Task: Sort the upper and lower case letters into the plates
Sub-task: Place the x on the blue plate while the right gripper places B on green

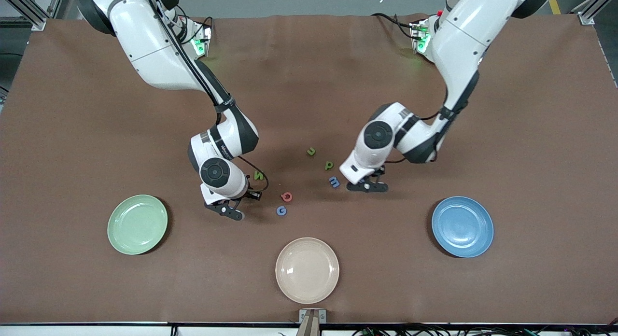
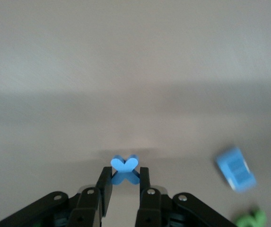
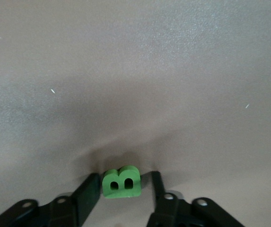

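Observation:
My left gripper (image 1: 367,185) is low over the table's middle. In the left wrist view its fingers (image 2: 125,172) press both sides of a blue letter x (image 2: 124,163). My right gripper (image 1: 231,208) is low over the table between the mint green plate (image 1: 137,224) and the loose letters. In the right wrist view it is open (image 3: 125,177) around a green B (image 3: 121,183) lying on the table, with a gap on each side. The blue plate (image 1: 462,226) lies toward the left arm's end. Both plates hold nothing.
Loose letters lie mid-table: green u (image 1: 311,151), green p (image 1: 329,165), blue m (image 1: 334,182), green N (image 1: 259,175), a red letter (image 1: 287,196) and a blue letter (image 1: 281,210). A cream plate (image 1: 307,270) sits nearest the front camera.

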You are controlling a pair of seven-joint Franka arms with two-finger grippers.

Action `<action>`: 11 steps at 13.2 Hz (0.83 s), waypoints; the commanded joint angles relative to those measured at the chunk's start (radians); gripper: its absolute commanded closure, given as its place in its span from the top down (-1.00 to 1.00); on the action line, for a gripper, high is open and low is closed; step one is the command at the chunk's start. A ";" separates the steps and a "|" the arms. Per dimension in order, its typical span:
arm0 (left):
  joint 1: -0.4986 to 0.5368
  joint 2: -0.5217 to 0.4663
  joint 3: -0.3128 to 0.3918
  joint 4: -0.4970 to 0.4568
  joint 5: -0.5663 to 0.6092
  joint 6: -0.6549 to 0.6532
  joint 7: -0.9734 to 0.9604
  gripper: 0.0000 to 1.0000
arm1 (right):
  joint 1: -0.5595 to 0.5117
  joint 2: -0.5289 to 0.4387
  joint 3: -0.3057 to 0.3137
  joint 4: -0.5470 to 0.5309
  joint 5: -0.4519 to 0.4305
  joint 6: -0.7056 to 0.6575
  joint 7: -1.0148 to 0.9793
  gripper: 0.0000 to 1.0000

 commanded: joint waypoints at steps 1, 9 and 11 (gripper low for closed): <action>0.116 -0.035 -0.007 0.037 0.019 -0.014 0.029 -0.99 | 0.005 -0.010 -0.005 -0.026 -0.001 -0.005 0.014 -0.41; 0.394 0.034 -0.002 0.090 0.086 -0.007 0.307 -0.80 | -0.130 -0.036 -0.013 0.098 -0.022 -0.152 -0.230 -0.87; 0.403 0.043 -0.001 0.090 0.086 -0.007 0.307 0.31 | -0.195 -0.036 -0.013 0.107 -0.064 -0.158 -0.385 -0.87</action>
